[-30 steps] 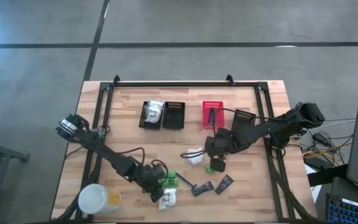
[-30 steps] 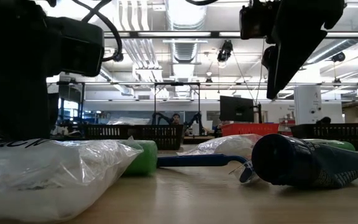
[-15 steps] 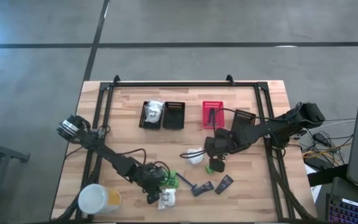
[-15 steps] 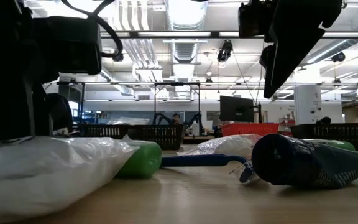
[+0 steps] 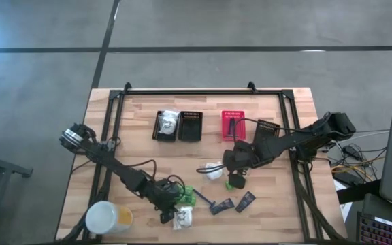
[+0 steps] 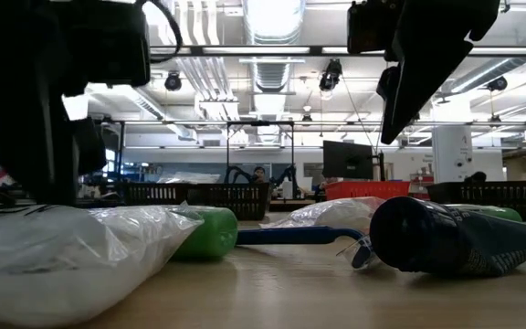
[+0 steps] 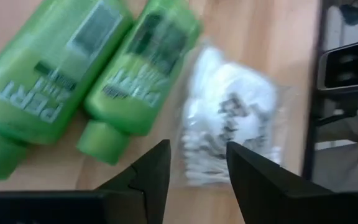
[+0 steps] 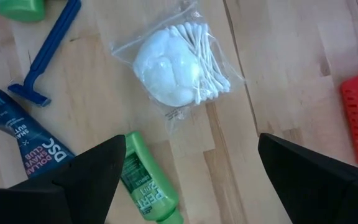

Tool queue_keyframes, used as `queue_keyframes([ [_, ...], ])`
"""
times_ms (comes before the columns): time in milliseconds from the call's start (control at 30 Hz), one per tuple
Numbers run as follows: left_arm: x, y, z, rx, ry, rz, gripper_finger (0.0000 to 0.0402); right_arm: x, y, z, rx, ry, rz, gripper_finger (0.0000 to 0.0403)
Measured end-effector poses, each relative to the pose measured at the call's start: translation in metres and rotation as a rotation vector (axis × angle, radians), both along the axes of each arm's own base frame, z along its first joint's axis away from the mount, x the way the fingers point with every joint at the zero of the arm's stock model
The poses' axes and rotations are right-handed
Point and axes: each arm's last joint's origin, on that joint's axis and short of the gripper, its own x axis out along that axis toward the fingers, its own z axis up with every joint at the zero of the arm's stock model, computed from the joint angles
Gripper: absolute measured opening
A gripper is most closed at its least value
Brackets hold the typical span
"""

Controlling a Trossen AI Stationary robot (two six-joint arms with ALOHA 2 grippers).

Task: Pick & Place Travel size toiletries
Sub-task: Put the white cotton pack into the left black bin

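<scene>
While high view shows left gripper (image 5: 171, 207) nearer, white packet (image 5: 182, 217) lies just past its tips. Left wrist view: fingers (image 7: 151, 180) parted, empty, straddling packet's near end; packet's long axis runs straight ahead. Right gripper (image 5: 237, 175) wide open above green bottle (image 5: 237, 182).

left gripper (image 5: 172, 207) low, fingers parted; right gripper (image 5: 237, 178) raised, fingers spread wide
</scene>
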Motion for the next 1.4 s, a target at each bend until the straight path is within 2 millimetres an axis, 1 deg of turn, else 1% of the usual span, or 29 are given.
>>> queue_keyframes([
  [167, -0.002, 0.002, -0.002, 0.051, -0.013, -0.019, 0.0161, 0.0, 0.0, -0.001, -0.002, -0.001, 0.004, 0.0364],
  [333, -0.003, 0.004, -0.017, 0.112, 0.054, -0.028, 0.0161, 0.0, 0.0, -0.002, -0.003, 0.0, 0.004, 0.0364],
  [467, -0.001, 0.003, -0.019, 0.097, 0.044, -0.028, 0.0161, -0.001, 0.0, -0.002, -0.004, 0.001, 0.003, 0.0364],
  [700, 0.002, 0.0, -0.015, 0.037, 0.028, -0.055, 0.016, 0.0, -0.001, -0.002, -0.03, -0.004, -0.001, 0.0364],
  [800, 0.002, 0.0, -0.015, 0.02, 0.039, -0.072, 0.0154, -0.001, -0.001, -0.003, -0.034, -0.002, 0.006, 0.0364],
  [933, 0.002, 0.0, -0.015, 0.021, 0.04, -0.078, 0.0126, -0.001, -0.001, -0.003, -0.034, -0.002, 0.006, 0.0364],
  [1300, 0.002, 0.0, -0.015, 0.023, 0.039, -0.081, 0.001, -0.001, -0.001, -0.003, -0.034, -0.002, 0.006, 0.0364],
  [1400, 0.003, -0.001, -0.013, 0.022, 0.038, -0.081, 0.0006, -0.001, -0.001, -0.003, -0.034, -0.002, 0.006, 0.0364],
])
